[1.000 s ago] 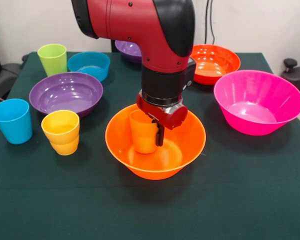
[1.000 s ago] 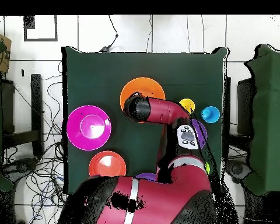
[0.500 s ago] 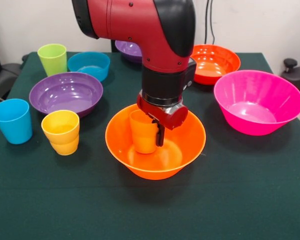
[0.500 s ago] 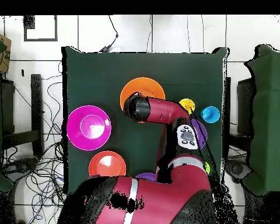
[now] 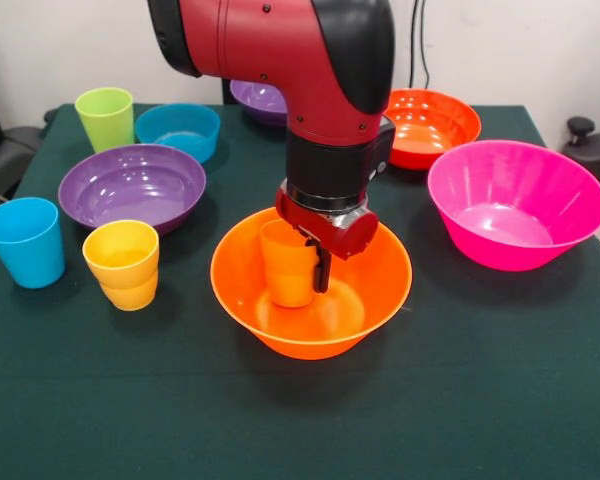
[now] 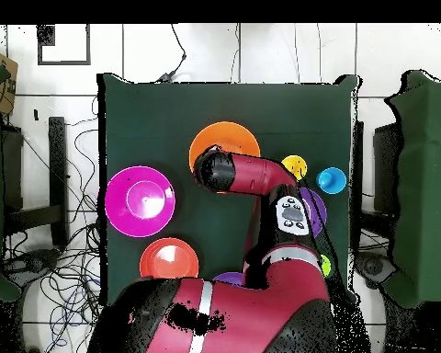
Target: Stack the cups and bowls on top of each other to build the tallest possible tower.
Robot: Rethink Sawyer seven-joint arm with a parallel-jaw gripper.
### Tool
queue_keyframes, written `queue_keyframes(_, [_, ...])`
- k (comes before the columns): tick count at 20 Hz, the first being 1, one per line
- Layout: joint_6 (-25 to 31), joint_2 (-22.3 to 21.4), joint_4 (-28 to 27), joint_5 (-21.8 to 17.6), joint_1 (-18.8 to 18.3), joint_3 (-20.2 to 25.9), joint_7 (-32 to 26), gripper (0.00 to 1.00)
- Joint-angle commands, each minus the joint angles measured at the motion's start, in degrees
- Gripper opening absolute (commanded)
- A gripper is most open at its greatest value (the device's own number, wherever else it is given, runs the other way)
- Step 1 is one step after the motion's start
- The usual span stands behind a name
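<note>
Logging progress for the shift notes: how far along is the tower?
Done: the orange cup stands inside the wide orange bowl. In hand: the gripper is down at that cup's rim; its grasp is unclear. Left: the yellow cup, blue cup, green cup and the other bowls sit unstacked.

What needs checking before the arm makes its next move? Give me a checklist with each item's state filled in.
1. Orange cup upright inside the wide orange bowl: ok.
2. Gripper at the cup's rim, one finger down its right side: ok; whether the grip is closed or released: cannot tell.
3. Cup resting on the bowl's floor: cannot tell, its base looks low in the bowl but contact is not clear.
4. Wide orange bowl sitting level on the table, apart from the pink bowl: ok.
5. Purple bowl free to pick next, nothing in it: ok.
6. Yellow cup and blue cup upright, clear of the arm: ok.
</note>
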Motion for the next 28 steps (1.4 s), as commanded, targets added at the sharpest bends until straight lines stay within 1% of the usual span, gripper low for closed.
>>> queue_keyframes(1, [-0.35,6.04,-2.28,1.46,1.95,4.08,4.02,0.0])
queue_keyframes(10, [0.39,6.4,-3.52,2.09,2.63,4.11,4.3,0.0])
queue_keyframes(19, [3.4,6.96,-6.66,3.3,4.0,3.31,4.57,0.0])
queue_keyframes(28, [3.63,7.42,-7.1,4.93,4.83,2.35,4.22,0.0])
